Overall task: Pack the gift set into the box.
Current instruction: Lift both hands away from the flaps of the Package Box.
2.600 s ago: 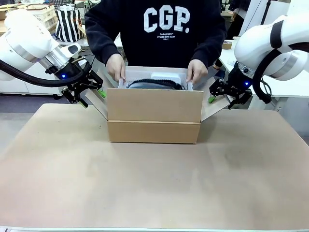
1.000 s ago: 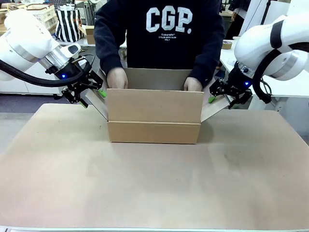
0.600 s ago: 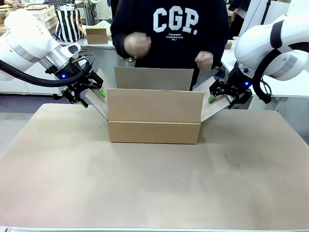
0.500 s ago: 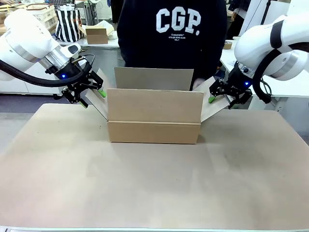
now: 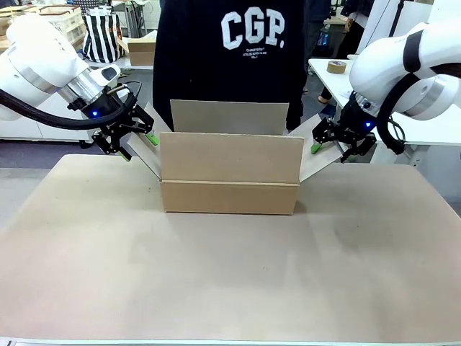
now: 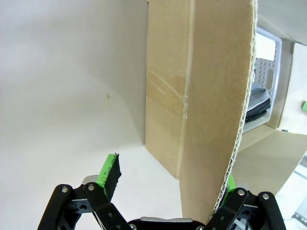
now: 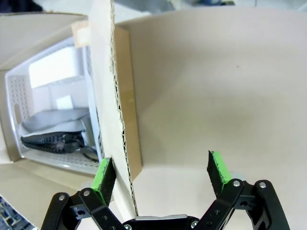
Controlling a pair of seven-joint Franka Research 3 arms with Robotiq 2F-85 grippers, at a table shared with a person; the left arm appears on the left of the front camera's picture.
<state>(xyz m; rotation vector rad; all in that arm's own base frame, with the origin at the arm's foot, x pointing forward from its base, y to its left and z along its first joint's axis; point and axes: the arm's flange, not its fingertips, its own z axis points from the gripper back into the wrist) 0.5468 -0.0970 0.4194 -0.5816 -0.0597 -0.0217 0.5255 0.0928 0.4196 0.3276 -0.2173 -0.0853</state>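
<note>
The big brown box (image 5: 230,169) stands mid-table with its near and far flaps upright and its side flaps splayed outward. My left gripper (image 5: 148,137) is open astride the left flap; in the left wrist view the gripper (image 6: 171,171) has the flap's edge (image 6: 225,143) against its right finger. My right gripper (image 5: 317,146) is open astride the right flap, whose edge (image 7: 120,139) stands near the left pad of the gripper (image 7: 160,167). The gift set (image 7: 53,120), a white perforated tray with grey and black contents, lies inside the box (image 6: 263,96).
A person in a dark sweatshirt (image 5: 230,58) stands right behind the box, hands out of sight. A small carton (image 5: 141,52) and a striped bag (image 5: 101,32) sit on a far table, a tape roll (image 5: 336,66) at far right. Bare tabletop (image 5: 230,274) spreads before the box.
The person lowered the gift set into the box, pulled both hands out and straightened up; the far flap now stands upright. Neither arm has moved.
</note>
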